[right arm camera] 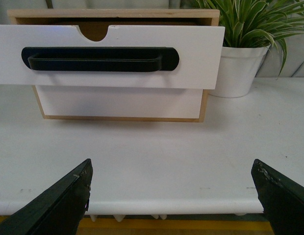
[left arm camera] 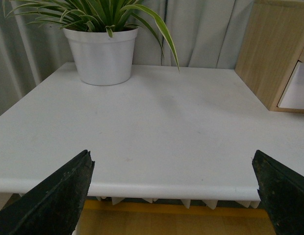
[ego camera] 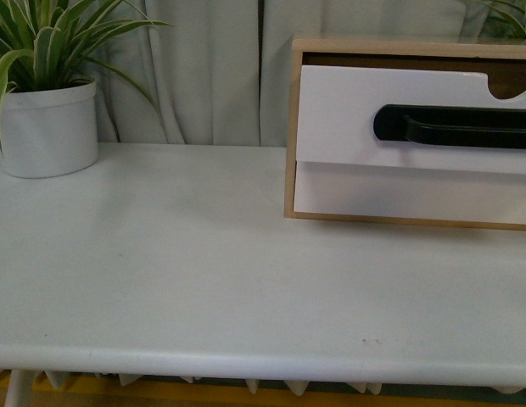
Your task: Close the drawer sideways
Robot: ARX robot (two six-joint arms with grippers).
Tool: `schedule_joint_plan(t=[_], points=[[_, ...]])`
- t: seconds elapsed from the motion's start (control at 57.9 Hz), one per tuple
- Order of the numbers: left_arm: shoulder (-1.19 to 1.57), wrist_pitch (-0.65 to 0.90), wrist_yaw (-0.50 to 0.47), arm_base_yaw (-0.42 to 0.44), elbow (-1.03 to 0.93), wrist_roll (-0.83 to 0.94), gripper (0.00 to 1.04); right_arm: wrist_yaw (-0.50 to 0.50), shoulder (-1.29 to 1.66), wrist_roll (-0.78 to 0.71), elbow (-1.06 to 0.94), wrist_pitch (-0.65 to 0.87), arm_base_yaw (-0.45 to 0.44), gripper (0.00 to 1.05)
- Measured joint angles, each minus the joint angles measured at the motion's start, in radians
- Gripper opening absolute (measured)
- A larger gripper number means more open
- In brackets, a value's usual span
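Note:
The drawer [ego camera: 348,119] is white with a long black bar handle [ego camera: 454,127] and a semicircular notch in its top edge. It stands pulled out of a light wood cabinet [ego camera: 290,127] at the right back of the white table [ego camera: 204,271]. It also shows in the right wrist view [right arm camera: 191,73], sticking out over the plain lower front [right arm camera: 117,102]. My right gripper [right arm camera: 174,193] is open and empty at the table's front edge, apart from the drawer. My left gripper [left arm camera: 174,188] is open and empty at the front edge, left of the cabinet [left arm camera: 269,54]. Neither gripper shows in the front view.
A potted plant in a white pot [ego camera: 47,127] stands at the table's back left, also in the left wrist view [left arm camera: 102,54]. Another white potted plant [right arm camera: 238,68] stands right of the cabinet. Grey curtains [ego camera: 204,76] hang behind.

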Motion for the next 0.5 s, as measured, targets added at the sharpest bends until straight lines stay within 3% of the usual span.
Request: schedule_joint_plan(t=[0.501], points=[[0.000, 0.000, 0.000, 0.000, 0.000, 0.000, 0.98, 0.000, 0.000, 0.000, 0.000, 0.000, 0.000, 0.95]])
